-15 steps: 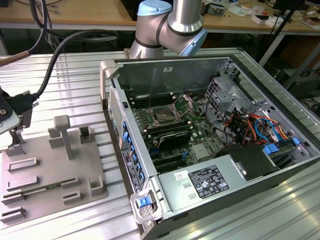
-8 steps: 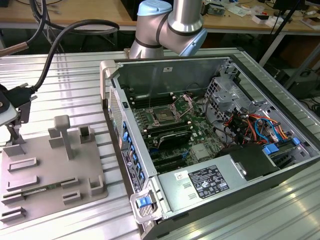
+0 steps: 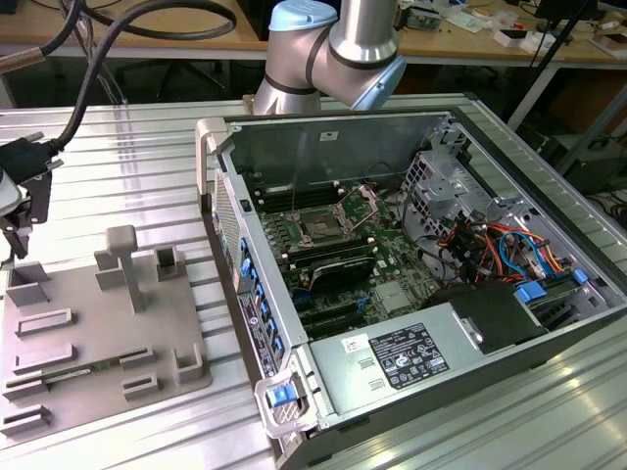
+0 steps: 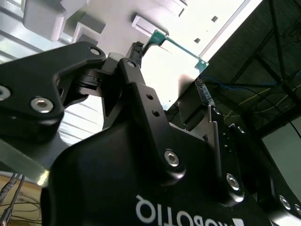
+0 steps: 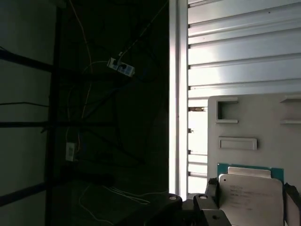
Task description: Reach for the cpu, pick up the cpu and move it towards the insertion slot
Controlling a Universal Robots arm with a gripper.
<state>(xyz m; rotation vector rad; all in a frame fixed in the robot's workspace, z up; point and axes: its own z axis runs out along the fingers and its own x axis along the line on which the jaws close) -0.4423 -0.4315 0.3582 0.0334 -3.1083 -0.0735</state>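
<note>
The cpu is a small flat chip with a silvery top and a green rim, and it sits between my two fingertips. My gripper is shut on it, one black finger against each side edge. In the second wrist view the cpu shows as a thin green-edged plate beside one finger. In the exterior view my gripper hangs at the far left, over the far corner of the grey tray. The insertion slot, a dark square socket with a shiny frame, lies on the green board inside the open computer case.
The grey tray has several rectangular recesses and upright posts. The case wall stands between the tray and the socket. A power supply and coloured cables fill the case's near and right side. The table's edge runs beside the tray.
</note>
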